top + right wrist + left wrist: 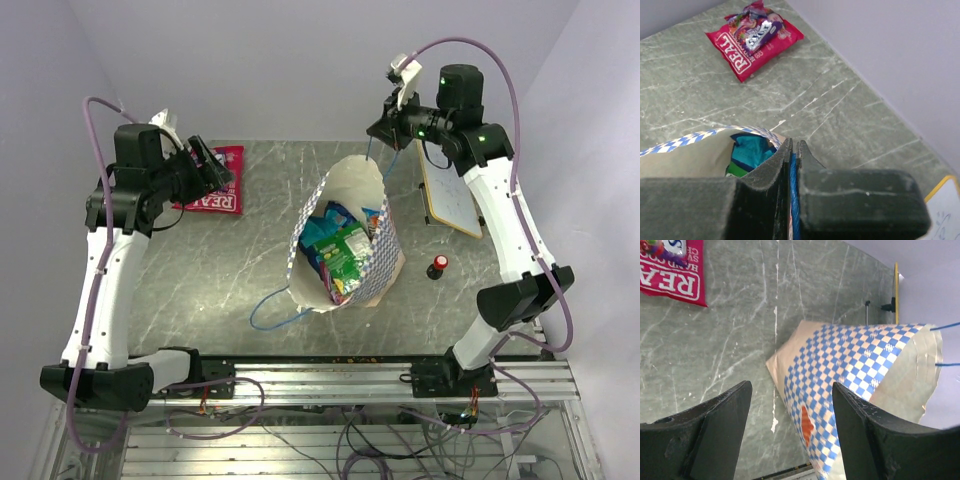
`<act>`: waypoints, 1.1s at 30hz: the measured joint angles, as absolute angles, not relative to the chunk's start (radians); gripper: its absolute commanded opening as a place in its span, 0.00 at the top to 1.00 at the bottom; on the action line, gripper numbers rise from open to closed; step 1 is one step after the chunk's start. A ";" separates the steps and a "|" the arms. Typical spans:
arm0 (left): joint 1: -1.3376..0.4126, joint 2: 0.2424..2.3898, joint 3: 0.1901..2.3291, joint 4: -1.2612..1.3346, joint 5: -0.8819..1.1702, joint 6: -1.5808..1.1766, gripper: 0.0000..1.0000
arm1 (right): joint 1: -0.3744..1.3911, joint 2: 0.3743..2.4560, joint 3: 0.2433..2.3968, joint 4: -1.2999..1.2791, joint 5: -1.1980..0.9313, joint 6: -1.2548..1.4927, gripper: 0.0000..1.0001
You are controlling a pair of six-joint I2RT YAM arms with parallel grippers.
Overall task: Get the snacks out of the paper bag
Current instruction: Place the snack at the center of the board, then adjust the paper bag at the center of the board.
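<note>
The blue-and-white checkered paper bag (384, 268) stands mid-table with its mouth open; blue and green snack packets (337, 248) lie inside. My right gripper (386, 126) is shut on the bag's blue cord handle (793, 192) and holds the far rim up. In the right wrist view the gripper (793, 146) is above the bag's mouth, with a blue packet (750, 150) below. A red "REAL" packet (218, 190) lies on the table at back left, with a pink-purple candy bag (758, 28) on it. My left gripper (214, 166) hovers over it, open and empty. The left wrist view shows the bag's side (855, 365).
A small red-and-black knob (437, 266) stands right of the bag. A white board with a yellow edge (455, 200) lies at back right. The bag's other blue handle (272, 312) lies looped on the table near the front rail.
</note>
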State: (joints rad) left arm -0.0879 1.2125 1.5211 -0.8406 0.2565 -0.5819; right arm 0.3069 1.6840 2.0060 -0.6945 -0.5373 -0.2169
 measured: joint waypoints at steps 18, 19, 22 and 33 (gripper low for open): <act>-0.254 1.216 1.551 -0.947 0.302 -0.541 0.21 | 0.412 1.752 2.212 -0.754 -0.595 -0.392 1.00; -0.266 1.215 1.551 -0.948 0.301 -0.535 0.20 | 0.455 1.752 2.199 -0.746 -0.595 -0.381 1.00; -0.299 1.208 1.549 -0.950 0.298 -0.513 0.19 | 0.539 1.737 2.123 -0.685 -0.611 -0.324 1.00; -0.398 1.124 1.478 -0.922 0.323 -0.452 0.21 | 0.558 1.495 1.778 -0.488 -0.643 -0.069 1.00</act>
State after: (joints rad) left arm -0.3977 1.1236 1.4784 -0.9218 0.3233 -0.4522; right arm 0.5583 1.4948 1.7782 -0.4877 -0.6430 -0.0689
